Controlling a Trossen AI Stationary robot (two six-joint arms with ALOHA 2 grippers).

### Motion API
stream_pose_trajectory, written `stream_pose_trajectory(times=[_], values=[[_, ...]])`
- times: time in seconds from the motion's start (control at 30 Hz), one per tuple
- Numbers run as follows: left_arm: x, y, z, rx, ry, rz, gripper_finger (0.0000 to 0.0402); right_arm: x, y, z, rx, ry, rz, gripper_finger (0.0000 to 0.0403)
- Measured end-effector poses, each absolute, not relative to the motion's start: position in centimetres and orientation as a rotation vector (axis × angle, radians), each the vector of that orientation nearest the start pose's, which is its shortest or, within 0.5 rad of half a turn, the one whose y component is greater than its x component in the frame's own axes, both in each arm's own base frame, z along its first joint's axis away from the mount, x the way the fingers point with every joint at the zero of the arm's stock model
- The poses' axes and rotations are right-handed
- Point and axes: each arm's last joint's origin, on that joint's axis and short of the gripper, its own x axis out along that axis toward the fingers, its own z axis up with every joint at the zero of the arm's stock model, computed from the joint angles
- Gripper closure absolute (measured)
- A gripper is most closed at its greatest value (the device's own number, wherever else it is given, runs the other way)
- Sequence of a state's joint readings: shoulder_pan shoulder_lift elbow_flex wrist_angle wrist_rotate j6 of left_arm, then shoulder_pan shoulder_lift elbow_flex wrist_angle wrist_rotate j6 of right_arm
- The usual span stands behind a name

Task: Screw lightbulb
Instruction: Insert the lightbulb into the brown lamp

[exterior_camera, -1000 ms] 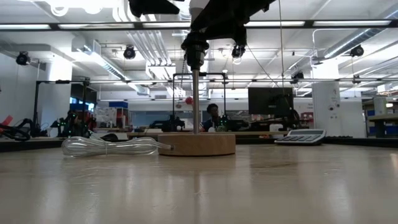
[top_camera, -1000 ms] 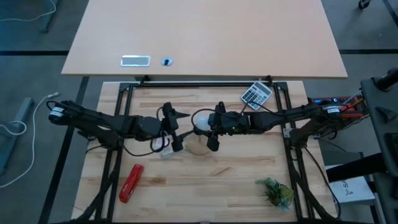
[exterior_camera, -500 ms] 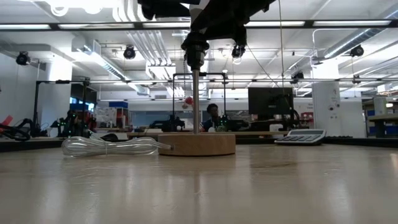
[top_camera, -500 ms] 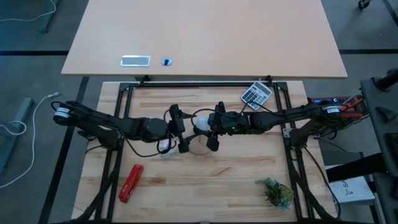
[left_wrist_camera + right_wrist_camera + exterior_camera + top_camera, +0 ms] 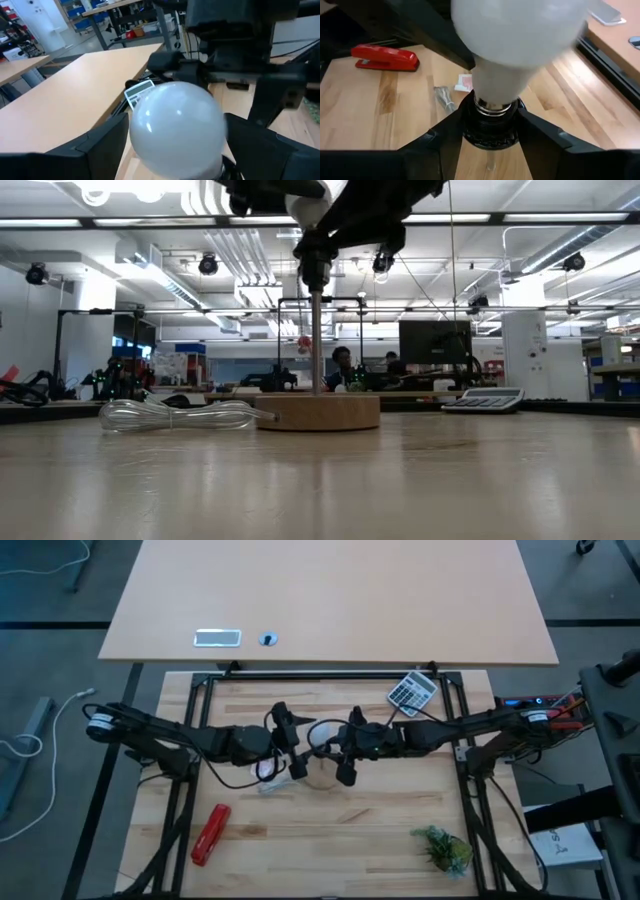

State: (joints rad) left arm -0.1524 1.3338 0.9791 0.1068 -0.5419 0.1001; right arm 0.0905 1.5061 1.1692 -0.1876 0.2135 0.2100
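Observation:
The white lightbulb (image 5: 175, 125) stands upright with its silvery screw end (image 5: 492, 105) in the black socket (image 5: 491, 127). The socket tops a thin rod (image 5: 316, 340) on the round wooden disc (image 5: 318, 412) at mid-table. My left gripper (image 5: 303, 748) comes from the table's left and has the bulb (image 5: 320, 733) between its wide-set fingers. My right gripper (image 5: 341, 750) comes from the right, a little lower, and is shut on the socket. My left gripper has the bulb's widest part (image 5: 135, 125) between its two fingertips, one on each opposite side, with no gap showing in the wrist view. The fingers (image 5: 100, 145) reach in almost level from the table's left. The bulb stays upright in the socket. My right gripper pinches the black socket's wall (image 5: 467, 127) between its two fingers (image 5: 540, 140), just below the bulb's silvery thread. It comes from the table's right, slanting slightly down. The socket stays upright on its rod, high above the disc.
A coiled clear cord lies left of the disc. A red stapler (image 5: 210, 833) lies near the front left, a calculator (image 5: 412, 691) at the far right and a green clump (image 5: 443, 847) at the front right. A second table (image 5: 330, 600) lies beyond.
My left gripper has moved toward the table's right, from beside the bulb to around it. The right gripper, the socket and the stand have kept still.

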Motion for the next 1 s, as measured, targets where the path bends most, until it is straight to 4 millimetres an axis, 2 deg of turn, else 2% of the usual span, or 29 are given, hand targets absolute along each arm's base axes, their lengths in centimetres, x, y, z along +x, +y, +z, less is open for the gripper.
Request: stream_pose_trajectory(times=[0.4, 0.6, 0.83, 1.0], values=[[29.7, -3.1, 30.7, 0.183, 0.27, 0.359, 0.0086, 31.8, 3.1, 31.1, 0.142, 0.488, -0.167, 0.0228], [29.7, -3.3, 30.7, 0.177, 0.268, 0.312, 0.0102, 31.7, 3.4, 31.5, 0.141, 0.469, -0.161, 0.0229], [29.8, -3.4, 30.8, 0.178, 0.257, 0.261, 0.0119, 31.6, 3.9, 31.1, 0.086, 0.457, -0.179, 0.024], [29.9, -3.4, 31.1, 0.185, 0.23, 0.258, 0.011, 31.3, 5.0, 30.5, 0.035, 0.392, -0.22, 0.0256]])
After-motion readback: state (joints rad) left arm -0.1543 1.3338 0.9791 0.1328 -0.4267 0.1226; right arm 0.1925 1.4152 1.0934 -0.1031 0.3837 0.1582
